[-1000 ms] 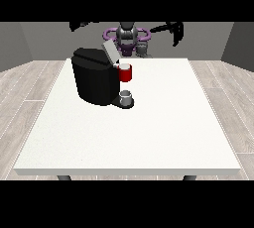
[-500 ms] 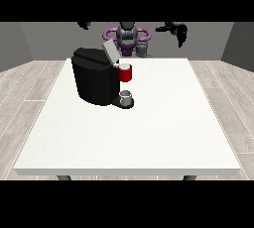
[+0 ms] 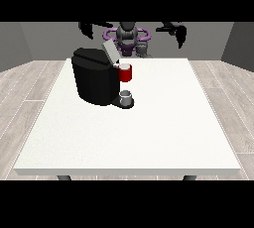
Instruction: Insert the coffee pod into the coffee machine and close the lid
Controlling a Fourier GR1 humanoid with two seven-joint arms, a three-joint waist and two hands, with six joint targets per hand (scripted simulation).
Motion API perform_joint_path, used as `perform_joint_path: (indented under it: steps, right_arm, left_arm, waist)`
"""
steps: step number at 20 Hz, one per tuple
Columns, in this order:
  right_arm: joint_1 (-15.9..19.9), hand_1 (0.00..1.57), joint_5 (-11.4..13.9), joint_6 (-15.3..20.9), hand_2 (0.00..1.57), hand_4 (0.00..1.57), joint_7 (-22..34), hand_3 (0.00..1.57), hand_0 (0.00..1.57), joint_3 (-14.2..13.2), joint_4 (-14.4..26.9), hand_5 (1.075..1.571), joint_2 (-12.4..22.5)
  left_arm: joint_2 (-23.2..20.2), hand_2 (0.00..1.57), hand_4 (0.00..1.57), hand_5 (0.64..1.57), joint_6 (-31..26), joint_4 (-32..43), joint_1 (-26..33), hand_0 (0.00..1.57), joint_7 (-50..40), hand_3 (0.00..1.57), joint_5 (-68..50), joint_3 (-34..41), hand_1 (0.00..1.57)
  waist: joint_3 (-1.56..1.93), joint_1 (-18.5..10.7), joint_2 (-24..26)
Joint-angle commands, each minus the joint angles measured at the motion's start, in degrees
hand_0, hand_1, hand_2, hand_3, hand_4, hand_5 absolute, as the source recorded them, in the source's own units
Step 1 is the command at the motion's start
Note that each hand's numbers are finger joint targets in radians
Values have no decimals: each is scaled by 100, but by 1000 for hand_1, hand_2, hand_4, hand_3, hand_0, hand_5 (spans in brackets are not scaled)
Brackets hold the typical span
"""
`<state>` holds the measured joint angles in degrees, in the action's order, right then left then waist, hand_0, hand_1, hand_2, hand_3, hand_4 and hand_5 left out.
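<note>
On the white worktop [image 3: 149, 133], toward its far left part: one black coffee machine [image 3: 94, 81], boxy, with one grey lid [image 3: 110, 51] tilted up and open at its top. Just right of the machine's upper front, touching or nearly touching it: one red cylinder [image 3: 126, 73] with a pale top, looking like the machine's pod holder or the coffee pod itself — cannot tell which. Below that, on the machine's low dark base: one small grey cup [image 3: 126, 96], upright, near the machine's front face. No separate coffee pod made out anywhere else on the worktop; too small to tell whether one sits in the red part.

Behind the far edge of the worktop: one robot torso [image 3: 127, 36], dark grey with purple rings at the shoulders, small at the view's top. Two arms spread out to either side, both raised well above the worktop and well apart from the machine.

At the view's left: one black robot hand [image 3: 87, 28], high, above and behind the machine's back corner, touching nothing; whether fingers straight or curled, cannot tell. At the view's right: one black robot hand [image 3: 178, 32], high, well apart from lid and machine, hanging downward from the wrist, holding nothing visible; spread of fingers, cannot tell.

Around the worktop: pale wood-plank floor [image 3: 30, 88] and grey walls
</note>
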<state>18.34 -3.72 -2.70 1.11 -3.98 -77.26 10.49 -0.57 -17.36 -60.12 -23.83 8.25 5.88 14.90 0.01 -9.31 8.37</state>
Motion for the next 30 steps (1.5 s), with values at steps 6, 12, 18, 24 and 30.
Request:
perform_joint_path:
  steps: [6,12,18,24,30]
  right_arm:
    - [458,0,-20,-91,0,0,-582,0,0,-332,1014,1571,57]
    - [960,0,119,-191,0,0,-562,0,0,-226,1348,1571,58]
    - [1075,0,301,-345,0,0,-767,0,0,37,1375,1571,-86]
    - [1770,0,368,-10,0,40,-207,0,0,-100,1623,1571,-136]
    - [2015,0,319,-255,0,0,-923,0,0,-296,2037,1571,33]
  left_arm:
    - [-11,0,0,1571,66,-1205,649,0,-420,0,-582,-459,0]
    - [-324,0,0,1571,206,-1540,727,0,-574,0,-690,-407,0]
    - [-466,0,0,1571,352,-1713,820,0,-483,0,-776,-333,0]
    - [-252,0,0,1571,558,-1985,1189,0,-371,0,-610,-658,0]
    - [-486,0,0,1571,568,-2172,728,0,-585,0,-760,-556,0]
  waist:
    - [1,-257,-538]
    - [0,96,-883]
    - [-1,349,-1003]
    - [-1,146,-982]
    - [0,35,-1491]
